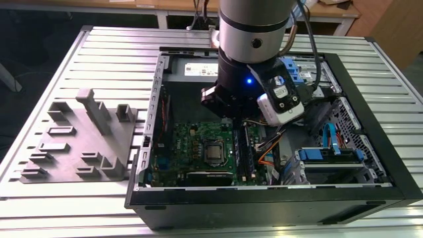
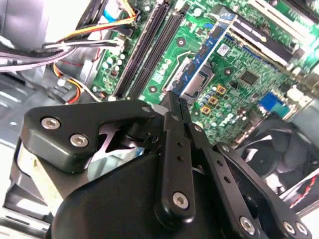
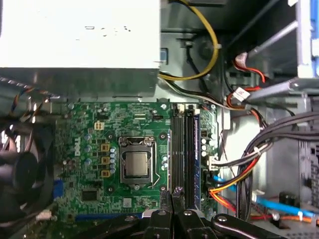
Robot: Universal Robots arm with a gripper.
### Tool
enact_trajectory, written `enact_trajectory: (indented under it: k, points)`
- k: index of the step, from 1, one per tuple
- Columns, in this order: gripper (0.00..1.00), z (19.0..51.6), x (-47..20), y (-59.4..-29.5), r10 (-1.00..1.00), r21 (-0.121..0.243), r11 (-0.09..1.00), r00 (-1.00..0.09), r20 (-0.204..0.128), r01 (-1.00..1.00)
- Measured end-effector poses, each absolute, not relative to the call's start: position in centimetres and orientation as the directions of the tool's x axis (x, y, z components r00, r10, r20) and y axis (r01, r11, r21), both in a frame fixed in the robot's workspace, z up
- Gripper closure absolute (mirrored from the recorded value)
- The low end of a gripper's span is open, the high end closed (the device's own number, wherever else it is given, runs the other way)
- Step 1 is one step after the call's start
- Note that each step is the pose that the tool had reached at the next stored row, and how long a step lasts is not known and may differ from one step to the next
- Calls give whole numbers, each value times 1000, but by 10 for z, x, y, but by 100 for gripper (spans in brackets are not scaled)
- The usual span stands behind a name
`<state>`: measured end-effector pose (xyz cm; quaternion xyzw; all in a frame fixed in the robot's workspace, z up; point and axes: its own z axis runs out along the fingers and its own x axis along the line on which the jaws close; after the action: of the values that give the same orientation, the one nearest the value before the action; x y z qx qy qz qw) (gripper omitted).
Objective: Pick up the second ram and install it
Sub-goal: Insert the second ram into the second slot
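My gripper [image 1: 235,124] is down inside the open computer case [image 1: 370,191], over the green motherboard [image 1: 191,144]. In both wrist views its fingers are pressed together with a thin memory stick between them, so the gripper [image 2: 173,97] is shut. Two long dark strips lie side by side in the memory slots [image 3: 183,149] next to the processor socket [image 3: 136,164]. The shut gripper [image 3: 173,192] hovers at one end of these strips [image 2: 154,50]. I cannot tell whether either strip is another memory stick or a bare slot.
A grey holder tray [image 1: 79,144] with upright slabs sits on the slatted table at the exterior view's left. In the case are the grey power supply [image 3: 79,45], a black fan [image 3: 20,169], bundled cables [image 3: 249,164] and blue-tabbed drive bays [image 1: 330,153].
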<state>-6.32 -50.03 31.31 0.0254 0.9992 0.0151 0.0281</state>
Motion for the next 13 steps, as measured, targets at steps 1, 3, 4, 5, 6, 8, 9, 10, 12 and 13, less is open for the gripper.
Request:
enact_trajectory:
  k: [1,3,4,5,6,8,9,10,12,13]
  points:
    - [91,313,-63,-500,70,32,997,-996,-55,68]
    - [91,313,-63,-500,106,32,994,-993,-55,104]
    - [91,313,-63,-500,123,32,992,-991,-55,122]
    - [91,313,-63,-500,141,32,990,-988,-55,140]
    - [91,312,-63,-500,161,32,987,-985,-55,159]
    - [91,312,-63,-500,182,31,983,-982,-55,180]
    - [91,312,-63,-500,182,31,983,-982,-55,180]
    - [91,311,-63,-500,182,32,983,-982,-55,180]
    - [91,310,-63,-498,177,32,984,-983,-55,175]
    - [91,309,-63,-497,171,32,985,-984,-55,169]
